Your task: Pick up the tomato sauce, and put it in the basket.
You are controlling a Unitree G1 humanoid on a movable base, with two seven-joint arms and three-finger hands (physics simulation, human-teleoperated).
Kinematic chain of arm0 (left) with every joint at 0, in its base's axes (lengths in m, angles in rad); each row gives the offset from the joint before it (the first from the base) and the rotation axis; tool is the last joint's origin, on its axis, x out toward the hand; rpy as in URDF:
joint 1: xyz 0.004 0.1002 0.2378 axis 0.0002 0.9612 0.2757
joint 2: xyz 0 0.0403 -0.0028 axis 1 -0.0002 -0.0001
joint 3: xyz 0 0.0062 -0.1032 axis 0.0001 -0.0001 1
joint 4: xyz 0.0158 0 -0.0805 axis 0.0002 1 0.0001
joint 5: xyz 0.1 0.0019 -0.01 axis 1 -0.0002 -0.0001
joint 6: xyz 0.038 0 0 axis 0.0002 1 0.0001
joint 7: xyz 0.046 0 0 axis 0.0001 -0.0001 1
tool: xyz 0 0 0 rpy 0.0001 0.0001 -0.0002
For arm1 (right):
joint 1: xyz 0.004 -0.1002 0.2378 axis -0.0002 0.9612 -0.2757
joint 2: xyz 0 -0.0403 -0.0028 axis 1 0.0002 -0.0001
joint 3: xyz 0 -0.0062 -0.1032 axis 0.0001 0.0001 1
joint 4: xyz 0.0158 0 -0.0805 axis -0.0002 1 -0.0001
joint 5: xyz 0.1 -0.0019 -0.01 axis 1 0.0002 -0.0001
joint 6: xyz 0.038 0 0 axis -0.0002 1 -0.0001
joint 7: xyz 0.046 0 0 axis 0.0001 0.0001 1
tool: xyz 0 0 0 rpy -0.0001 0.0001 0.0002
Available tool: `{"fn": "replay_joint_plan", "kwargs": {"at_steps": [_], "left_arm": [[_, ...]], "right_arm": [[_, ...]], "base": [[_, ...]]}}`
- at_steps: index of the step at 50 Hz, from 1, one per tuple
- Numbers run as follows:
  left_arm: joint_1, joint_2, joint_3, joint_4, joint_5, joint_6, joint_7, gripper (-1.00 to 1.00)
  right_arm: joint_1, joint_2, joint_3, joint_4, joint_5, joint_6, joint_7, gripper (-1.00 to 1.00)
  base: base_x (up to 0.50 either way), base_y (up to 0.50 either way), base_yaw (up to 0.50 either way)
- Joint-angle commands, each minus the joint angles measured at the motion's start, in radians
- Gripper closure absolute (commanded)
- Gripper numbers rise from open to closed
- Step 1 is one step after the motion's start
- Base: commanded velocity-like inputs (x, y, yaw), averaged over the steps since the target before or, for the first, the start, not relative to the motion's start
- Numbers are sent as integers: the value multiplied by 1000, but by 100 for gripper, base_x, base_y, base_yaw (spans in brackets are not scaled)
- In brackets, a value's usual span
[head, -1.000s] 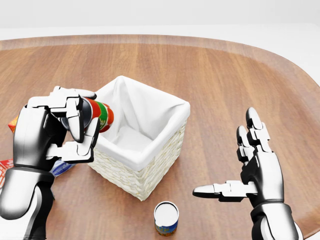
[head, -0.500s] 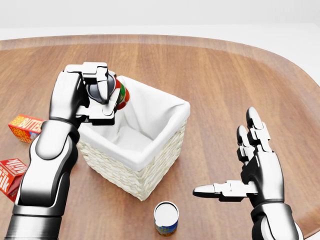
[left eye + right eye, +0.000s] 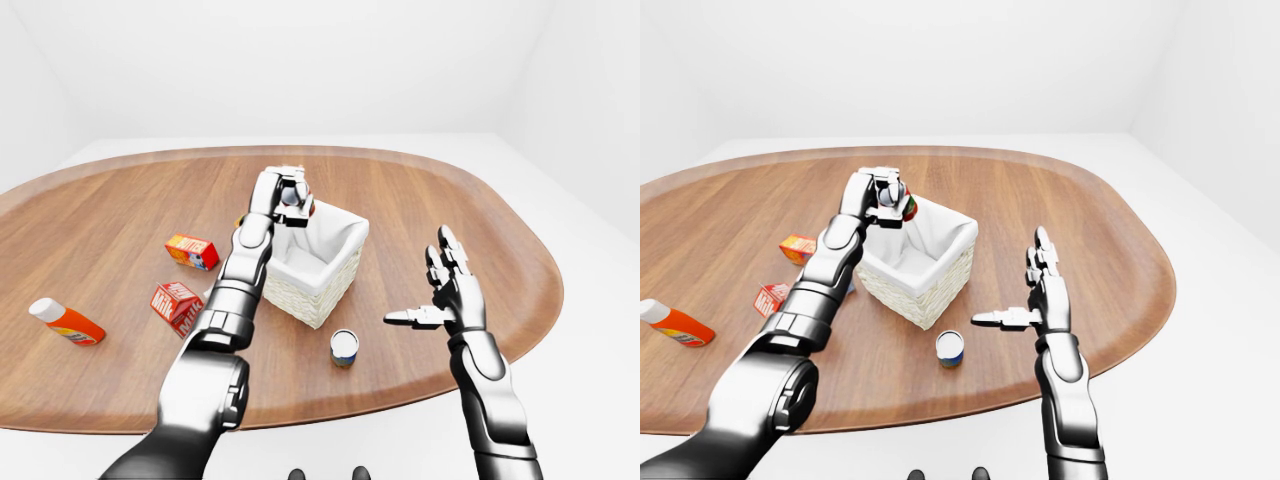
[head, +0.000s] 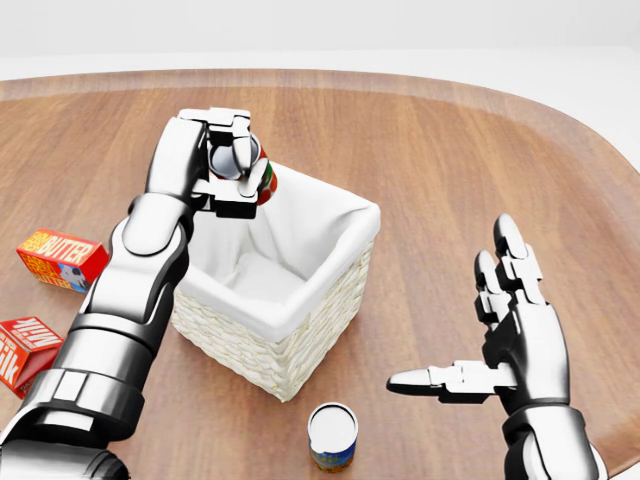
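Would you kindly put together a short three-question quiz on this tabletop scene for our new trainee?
1. True or false: the tomato sauce already rests on the floor of the basket.
2. Which hand holds the tomato sauce: A) left hand, B) right hand, C) neither?
3. Fill in: in the head view, the butter box lies to the ____ of the basket.

Key
1. False; it is held above the basket's upper left rim.
2. A; its fingers close round it, while the right hand hovers open near the can.
3. Left.
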Motion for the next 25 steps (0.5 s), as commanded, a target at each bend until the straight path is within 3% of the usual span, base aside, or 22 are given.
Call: {"fn": "replay_joint_plan", "kwargs": {"at_steps": [1, 25], "left_arm": [[-155, 8, 14, 358, 55, 0, 56, 100], [-188, -4, 36, 444, 81, 0, 42, 100]], "right_arm": [[-2, -3, -6, -11, 6, 0, 0, -100], [-8, -5, -11, -2, 13, 0, -1, -100]], "base": [[0, 0, 0], [0, 0, 0]]}}
